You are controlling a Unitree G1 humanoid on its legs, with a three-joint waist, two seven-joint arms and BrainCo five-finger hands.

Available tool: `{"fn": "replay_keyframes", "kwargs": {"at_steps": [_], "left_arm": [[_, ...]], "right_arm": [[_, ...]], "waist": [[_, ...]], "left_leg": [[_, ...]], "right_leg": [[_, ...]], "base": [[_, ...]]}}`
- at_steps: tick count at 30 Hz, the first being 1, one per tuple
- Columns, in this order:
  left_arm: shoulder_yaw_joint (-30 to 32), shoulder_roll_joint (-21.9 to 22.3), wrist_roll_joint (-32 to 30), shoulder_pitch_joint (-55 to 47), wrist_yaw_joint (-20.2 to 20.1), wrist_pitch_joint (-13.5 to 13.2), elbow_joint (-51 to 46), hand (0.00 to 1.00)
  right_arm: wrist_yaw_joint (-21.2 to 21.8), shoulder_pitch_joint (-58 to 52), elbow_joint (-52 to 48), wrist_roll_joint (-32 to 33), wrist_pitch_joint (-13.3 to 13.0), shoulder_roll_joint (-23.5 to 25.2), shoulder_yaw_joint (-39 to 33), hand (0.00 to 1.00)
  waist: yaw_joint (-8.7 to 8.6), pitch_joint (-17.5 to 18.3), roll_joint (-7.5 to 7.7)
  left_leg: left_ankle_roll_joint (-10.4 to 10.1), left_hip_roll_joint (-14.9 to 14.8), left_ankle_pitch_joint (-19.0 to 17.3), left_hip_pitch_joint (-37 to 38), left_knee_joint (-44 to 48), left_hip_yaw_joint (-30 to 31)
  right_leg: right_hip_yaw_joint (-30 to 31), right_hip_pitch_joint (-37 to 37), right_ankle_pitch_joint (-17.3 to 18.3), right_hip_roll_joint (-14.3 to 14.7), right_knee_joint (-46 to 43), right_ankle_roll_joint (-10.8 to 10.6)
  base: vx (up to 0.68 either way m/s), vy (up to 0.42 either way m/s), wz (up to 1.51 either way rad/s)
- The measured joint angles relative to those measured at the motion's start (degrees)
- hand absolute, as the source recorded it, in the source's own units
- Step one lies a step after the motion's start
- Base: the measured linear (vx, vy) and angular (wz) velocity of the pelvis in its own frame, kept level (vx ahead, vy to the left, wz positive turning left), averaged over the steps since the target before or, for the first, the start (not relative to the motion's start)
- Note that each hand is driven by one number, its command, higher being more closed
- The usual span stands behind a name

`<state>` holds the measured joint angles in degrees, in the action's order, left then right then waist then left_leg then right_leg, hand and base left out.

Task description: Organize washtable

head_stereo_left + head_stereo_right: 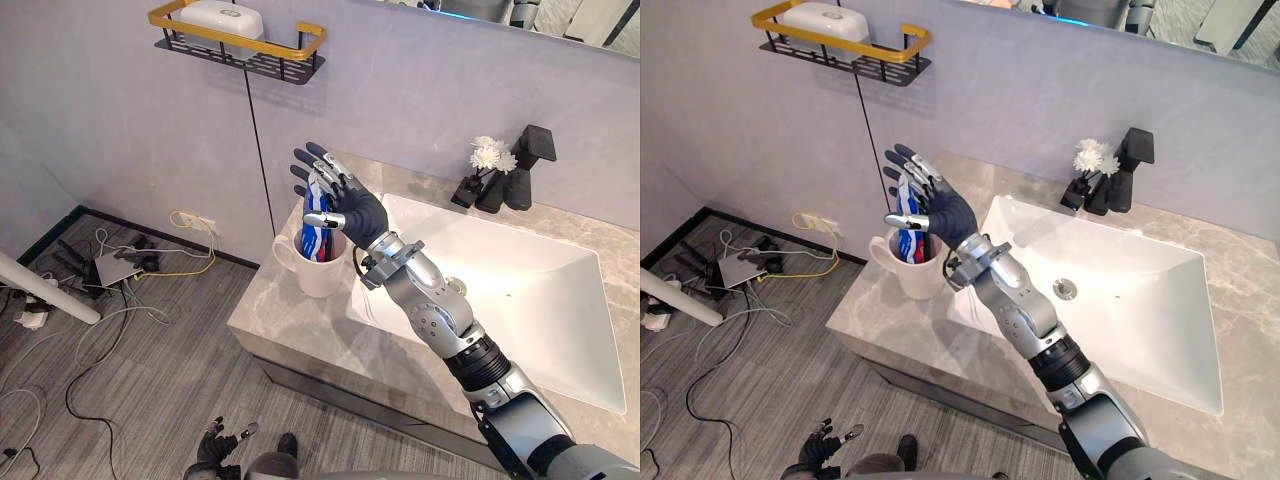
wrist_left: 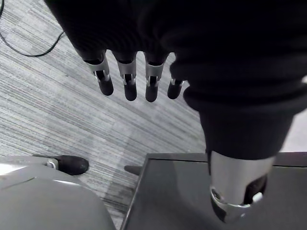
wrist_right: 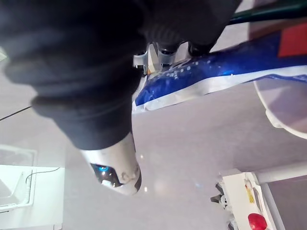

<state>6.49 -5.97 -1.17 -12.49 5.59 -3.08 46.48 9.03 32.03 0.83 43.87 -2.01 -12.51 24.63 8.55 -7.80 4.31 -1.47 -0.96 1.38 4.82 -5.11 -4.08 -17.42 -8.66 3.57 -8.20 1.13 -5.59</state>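
right hand: raised over the left corner of the countertop, palm side towards the toothpaste tube
right fingers: straight and splayed, pointing up behind the tube's upper end
right thumb: lies across the front of the tube in the head views; the right wrist view shows a gap between thumb and tube, so this reads as released, not clamped
contact: right wrist view has the fingertips right at the tube's flat crimped end; cannot tell if they press on it
toothpaste tube: blue, white and red, standing upright in the mug, lower end inside, upper end sticking up well past the rim
mug: white, handle facing the left, sits on the counter's left end, just beside the sink basin
mug contents: something dark green next to the tube, cannot tell what
left hand: hangs low beside the counter over the grey floor, fingers relaxed and straight, nothing in it
sink basin: white, rectangular, set into the grey stone top
faucet: black, at the back edge behind the basin
flower: white, in a dark holder just beside the faucet
wall shelf: black wire with a gold rail, up on the wall to the left, white box on it
floor clutter: cables and a power strip by the wall, well apart from the counter
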Motion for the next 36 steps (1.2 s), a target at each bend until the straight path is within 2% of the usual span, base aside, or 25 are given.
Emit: {"fn": "replay_keyframes", "kwargs": {"at_steps": [8,14,21,23,27,30,31,33,34,36], "left_arm": [[0.07,0.01,0.00,0.00,0.00,0.05,0.07,0.00],[0.14,0.01,-0.22,-0.01,0.01,0.15,0.12,0.00],[0.14,0.03,-0.64,-0.08,0.82,0.14,0.23,0.00],[0.91,0.34,-0.71,-0.25,0.89,0.18,0.23,0.00],[2.81,1.20,-0.76,-0.03,0.97,0.17,0.22,0.00],[3.25,1.43,-0.76,-0.43,0.97,0.17,0.25,0.00],[3.25,1.50,-0.77,-0.54,0.97,0.17,0.26,0.00],[3.35,2.10,-1.16,-0.28,0.95,0.17,0.32,0.00],[3.34,2.19,-1.25,-0.35,0.96,0.12,0.33,0.00],[3.35,2.37,-1.39,-0.60,0.80,0.12,0.37,0.00]], "right_arm": [[-0.04,-0.12,-2.49,0.03,-0.26,0.93,-1.69,0.00],[-0.21,-0.12,-6.29,0.17,-1.95,0.89,-3.10,0.00],[-0.66,-0.11,-13.87,1.24,-5.12,0.77,-11.06,0.00],[-1.41,-0.13,-18.19,1.24,-6.75,0.71,-17.21,0.00],[-4.46,-2.45,-26.47,0.83,-12.23,-2.89,-36.56,0.00],[-8.18,-5.68,-29.64,-0.86,-15.97,-5.89,-50.19,0.00],[-8.98,-6.35,-29.70,-1.37,-16.71,-6.57,-53.02,0.00],[-12.55,-10.26,-29.61,-2.90,-19.21,-9.65,-64.10,0.00],[-13.16,-11.21,-29.13,-3.35,-19.84,-10.31,-66.50,0.00],[-16.11,-15.34,-26.87,-4.30,-21.12,-12.86,-75.72,0.00]], "waist": [[-0.07,-0.01,-0.02],[-0.30,0.00,-0.03],[-0.85,0.01,-0.03],[-1.52,0.02,-0.06],[-2.13,0.08,-0.10],[-4.05,0.33,-0.39],[-4.61,0.64,-0.55],[-5.70,1.78,-1.27],[-6.14,2.20,-1.42],[-7.32,3.76,-1.92]], "left_leg": [[0.00,0.03,0.00,0.00,0.04,0.08],[0.00,0.03,0.00,0.14,0.11,0.07],[-0.01,0.02,0.00,0.44,0.08,-0.18],[0.00,0.09,0.00,0.56,0.02,-0.27],[0.04,0.34,-0.02,0.90,-0.14,-0.55],[0.28,0.85,-0.07,0.80,-0.19,-0.75],[0.33,0.95,-0.05,0.62,-0.19,-0.75],[0.39,1.08,-0.08,0.22,-0.21,-0.93],[0.38,1.03,-0.09,0.09,-0.23,-0.92],[0.37,0.92,-0.09,-0.57,-0.24,-1.21]], "right_leg": [[-0.07,-0.03,0.00,-0.02,0.00,0.00],[-0.06,-0.04,0.00,-0.02,0.00,0.00],[0.12,-0.05,0.00,-0.05,-0.02,0.00],[0.09,0.01,0.00,-0.14,-0.27,0.00],[0.03,0.19,0.00,-0.50,-0.96,-0.01],[0.13,0.43,0.05,-0.99,-0.98,-0.11],[0.12,0.64,0.04,-1.09,-1.00,-0.14],[0.25,1.16,-0.07,-1.27,-0.95,-0.34],[0.30,1.28,-0.06,-1.27,-0.88,-0.35],[0.60,2.07,-0.04,-1.09,-0.77,-0.40]], "base": [[0.00,0.000,0.00],[0.00,0.000,0.00],[0.00,0.000,0.00],[0.00,0.000,-0.03],[0.00,0.000,-0.03],[0.00,0.000,-0.03],[0.00,0.004,-0.06],[0.00,0.000,0.00],[0.01,-0.007,-0.03],[0.01,-0.021,-0.05]]}}
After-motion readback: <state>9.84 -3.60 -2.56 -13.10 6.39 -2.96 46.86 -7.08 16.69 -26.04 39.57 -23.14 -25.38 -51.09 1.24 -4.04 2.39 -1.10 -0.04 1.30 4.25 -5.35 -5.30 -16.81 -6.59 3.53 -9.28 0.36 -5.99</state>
